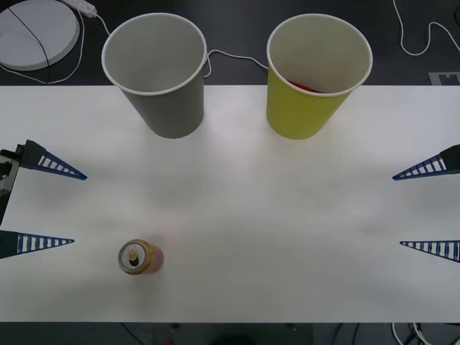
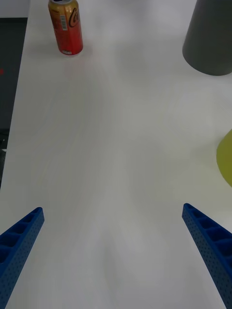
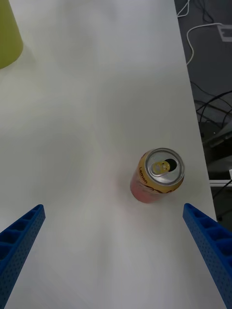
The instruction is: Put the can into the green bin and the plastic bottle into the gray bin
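Overhead, something red lies inside the green bin (image 1: 305, 108); both grippers' fingers spread, the can (image 1: 140, 258) untouched.

You have a white table (image 1: 237, 215) in front of you, its far edge meeting a dark floor. Three things stand directly on it. The can (image 1: 140, 257) stands upright near the front edge, on your left half, its gold top and pull tab facing up. The gray bin (image 1: 159, 75) stands upright at the far edge, left of centre. The green bin (image 1: 314, 79) stands upright beside it, right of centre, the two apart. Both bins are well apart from the can, with bare white tabletop between them.
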Available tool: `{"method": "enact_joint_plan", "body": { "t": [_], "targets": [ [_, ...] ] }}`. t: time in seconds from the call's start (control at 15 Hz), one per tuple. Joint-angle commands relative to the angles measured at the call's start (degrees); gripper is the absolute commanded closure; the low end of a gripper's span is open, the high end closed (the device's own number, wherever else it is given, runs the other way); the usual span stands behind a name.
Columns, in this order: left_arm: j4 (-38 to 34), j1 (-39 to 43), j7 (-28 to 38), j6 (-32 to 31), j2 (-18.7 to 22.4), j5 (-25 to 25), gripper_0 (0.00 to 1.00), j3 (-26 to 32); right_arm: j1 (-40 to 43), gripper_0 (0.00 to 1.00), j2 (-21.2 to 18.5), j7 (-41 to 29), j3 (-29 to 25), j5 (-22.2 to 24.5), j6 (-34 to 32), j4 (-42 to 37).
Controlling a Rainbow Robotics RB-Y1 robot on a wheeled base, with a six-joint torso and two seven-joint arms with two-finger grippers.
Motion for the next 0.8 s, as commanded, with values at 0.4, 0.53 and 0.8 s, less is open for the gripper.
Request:
{"method": "enact_joint_plan", "body": {
  "t": [0.4, 0.53, 0.8],
  "targets": [
    [16.3, 0.0, -20.6, 3.3, 0.0, 8.2, 0.00, -8.1, 0.0, 0.00, 0.0, 0.0, 0.0, 0.0, 0.0, 0.0],
    [19.7, 0.0, -24.9, 3.6, -0.1, 9.8, 0.00, -9.9, 0.0, 0.00, 0.0, 0.0, 0.0, 0.0, 0.0, 0.0],
    [27.3, 0.0, -33.5, 3.5, 0.0, 14.8, 0.00, -15.1, 0.0, 0.00, 0.0, 0.0, 0.0, 0.0, 0.0, 0.0]
  ]
}}
